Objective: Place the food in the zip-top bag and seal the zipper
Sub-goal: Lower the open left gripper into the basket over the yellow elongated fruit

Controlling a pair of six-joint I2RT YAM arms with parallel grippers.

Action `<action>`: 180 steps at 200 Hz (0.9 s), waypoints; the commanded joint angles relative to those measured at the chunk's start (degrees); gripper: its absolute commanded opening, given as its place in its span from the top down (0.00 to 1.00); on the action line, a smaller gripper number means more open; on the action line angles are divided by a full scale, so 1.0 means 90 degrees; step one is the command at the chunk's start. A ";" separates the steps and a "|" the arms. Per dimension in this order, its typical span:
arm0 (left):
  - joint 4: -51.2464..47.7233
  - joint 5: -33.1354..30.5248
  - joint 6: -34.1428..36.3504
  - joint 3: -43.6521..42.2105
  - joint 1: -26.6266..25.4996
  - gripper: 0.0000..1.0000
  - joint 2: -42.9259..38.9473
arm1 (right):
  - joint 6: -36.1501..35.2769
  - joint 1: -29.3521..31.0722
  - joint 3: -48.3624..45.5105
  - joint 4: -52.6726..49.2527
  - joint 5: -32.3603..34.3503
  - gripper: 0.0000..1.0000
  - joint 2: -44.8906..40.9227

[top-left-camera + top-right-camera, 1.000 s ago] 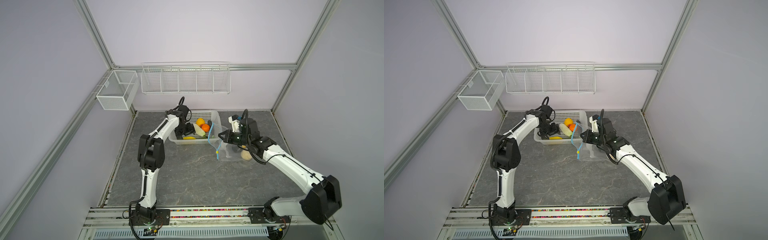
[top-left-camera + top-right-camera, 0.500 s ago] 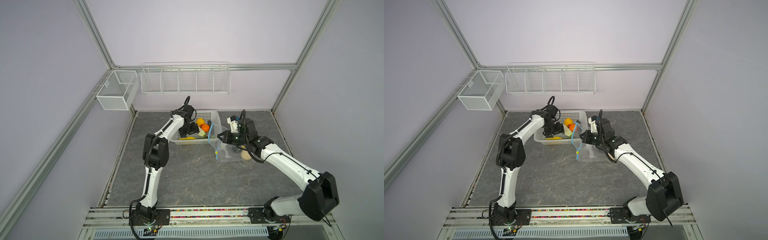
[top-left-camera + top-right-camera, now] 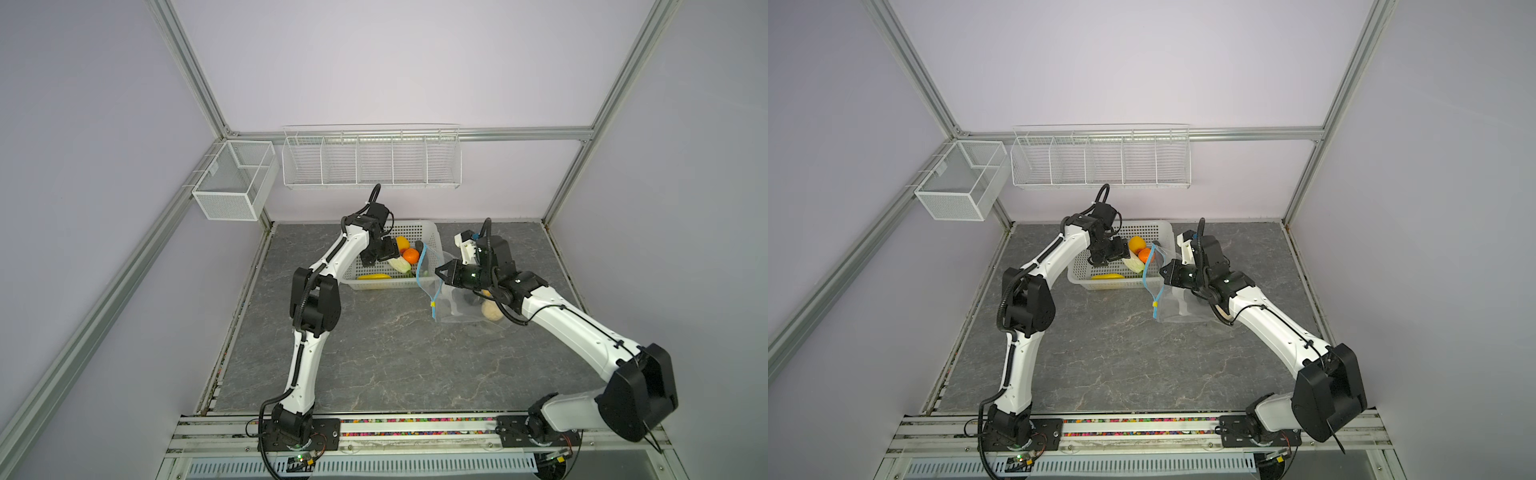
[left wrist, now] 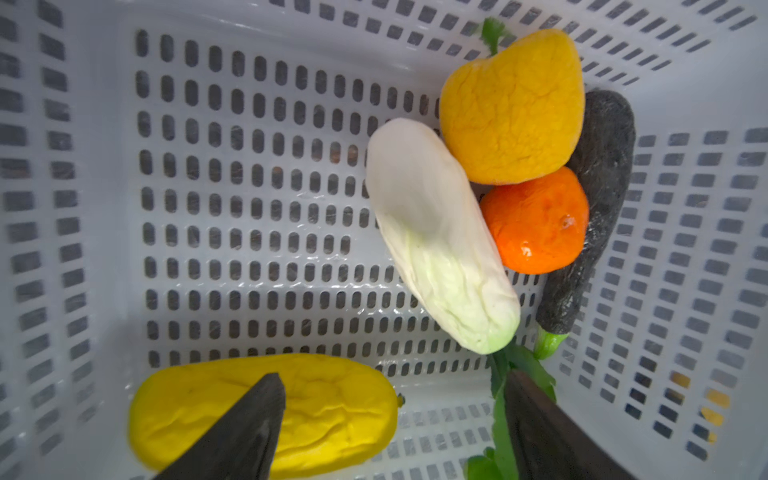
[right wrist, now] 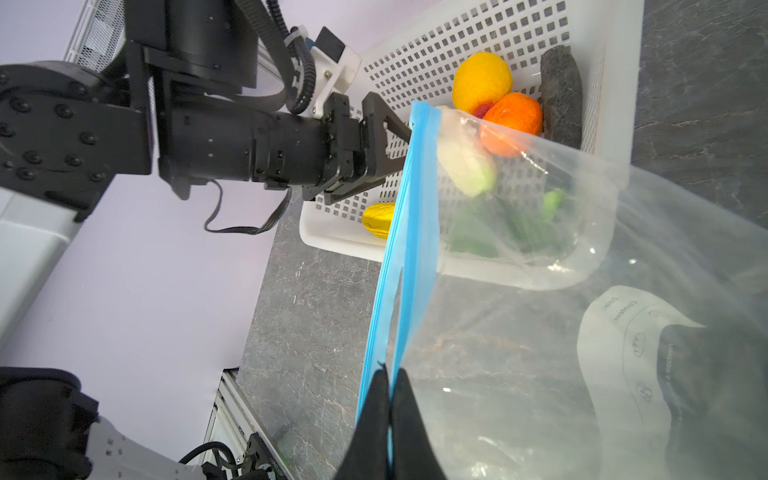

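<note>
Food lies in two places. In both top views the zip-top bag (image 3: 461,305) rests on the grey table (image 3: 374,353) just beside the white basket (image 3: 415,227). The right gripper (image 3: 439,272) holds its zipper (image 3: 421,266) raised, and the yellow slider (image 3: 433,304) sits at the strip's low end. A beige piece (image 3: 491,312) sits inside the bag, partly under the right arm. The left gripper (image 3: 379,254) hovers over the basket, but these views do not show how its jaws stand.

The left wrist view does. Its dark fingers (image 4: 245,428) stand wide apart with nothing between them, over a yellow piece (image 4: 332,407) and a leafy green piece (image 4: 521,365). A white piece (image 4: 436,237), yellow-orange piece (image 4: 511,108), orange piece (image 4: 536,220) and black piece (image 4: 598,199) crowd together, touching, by one basket wall.

The right wrist view alone shows the grip. The right gripper's fingers (image 5: 374,419) are pressed together on the light-blue strip, and the bag's clear wall hangs in front of the basket, so the food blurs through it.
</note>
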 commanded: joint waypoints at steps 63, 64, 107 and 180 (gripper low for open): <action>-0.1683 -0.0820 -0.1741 0.0312 -0.0043 0.25 -0.0154 | -0.0055 0.0091 0.0359 -0.0044 0.0035 0.94 0.0209; -0.1677 -0.0815 -0.1747 0.0315 -0.0048 0.25 -0.0154 | -0.0054 0.0091 0.0359 -0.0036 0.0037 0.94 0.0211; -0.1550 -0.0860 -0.2186 0.0249 -0.0170 0.22 -0.0077 | -0.0004 0.0082 0.0193 0.0213 -0.0015 0.94 0.0182; -0.1550 -0.0576 -0.2345 0.0275 -0.0200 0.19 0.0338 | 0.0033 0.0082 -0.0081 0.0267 -0.0054 0.93 -0.0026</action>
